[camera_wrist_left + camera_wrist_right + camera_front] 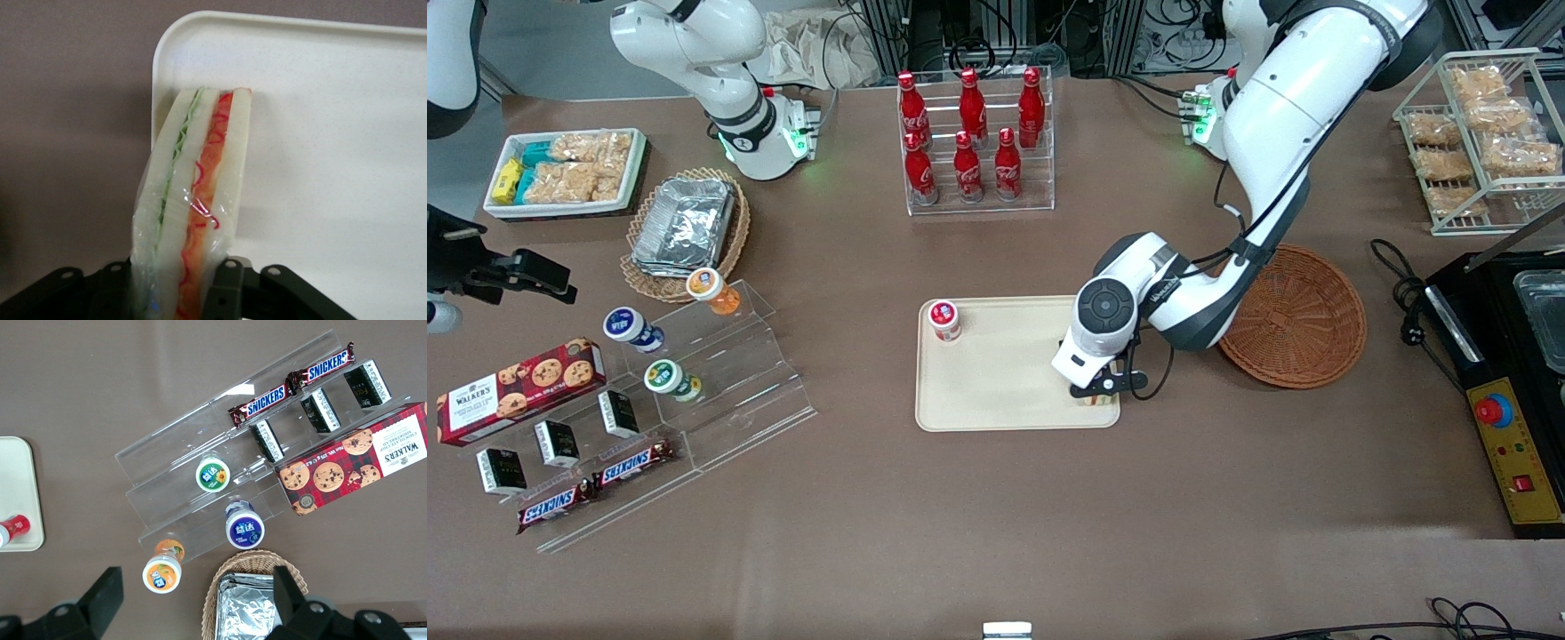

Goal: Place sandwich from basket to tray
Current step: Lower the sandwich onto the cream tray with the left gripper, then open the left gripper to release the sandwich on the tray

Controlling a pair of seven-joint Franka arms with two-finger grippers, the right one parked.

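The sandwich [193, 200] is a plastic-wrapped white wedge with green and orange-red filling. My left gripper [175, 280] is shut on it, one black finger on each bread face. In the front view the gripper [1094, 391] is low over the corner of the cream tray [996, 391] that is nearest the camera and toward the working arm's end. Only a sliver of the sandwich [1089, 400] shows under it. The sandwich tip lies over that tray corner [333, 133]; I cannot tell if it touches. The reddish-brown basket [1303, 316] sits empty beside the tray, partly under the arm.
A small red-lidded cup [944, 320] stands on the tray's corner away from the gripper. A rack of red bottles [978, 142] stands farther from the camera. A clear step stand with snacks [694, 391] and a tan foil-filled basket [685, 227] lie toward the parked arm's end. A black control box [1507, 427] is past the basket.
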